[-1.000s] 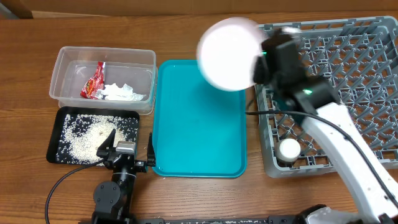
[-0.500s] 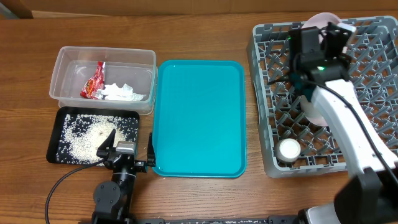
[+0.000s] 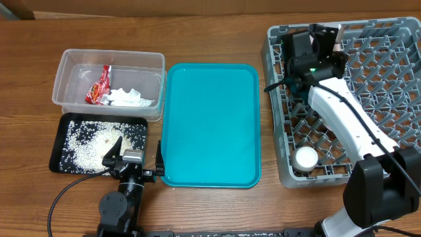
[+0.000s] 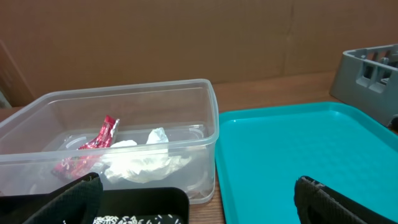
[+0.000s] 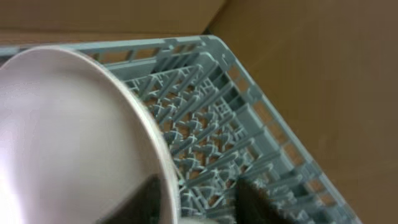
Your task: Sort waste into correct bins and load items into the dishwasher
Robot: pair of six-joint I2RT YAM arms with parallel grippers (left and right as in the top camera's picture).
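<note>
My right gripper [image 3: 324,41] is over the far left part of the grey dish rack [image 3: 388,85]. It is opening to release a white plate [image 5: 62,137], which stands on edge among the pegs. In the right wrist view one finger lies on the plate's face, with the rack [image 5: 211,106] behind. A small white cup [image 3: 306,157] sits in the rack's near left corner. The clear tub [image 3: 72,62] holds the red wrapper [image 3: 99,85] and the white tissue [image 3: 128,97]. The black tray [image 3: 59,141] holds rice grains [image 3: 92,145]. My left gripper [image 3: 135,161] is open and empty, between the black tray and the teal tray.
The teal serving tray [image 3: 210,125] lies between the bins and the rack, with nothing on it. The left wrist view shows the tub [image 4: 205,112], wrapper [image 4: 93,140], tissue [image 4: 140,158], teal tray [image 4: 292,149] and a rack corner [image 4: 373,68].
My right arm carried the plate from above the teal tray's far right corner to the rack, turned it on edge and lowered it among the pegs. The left arm stayed still.
</note>
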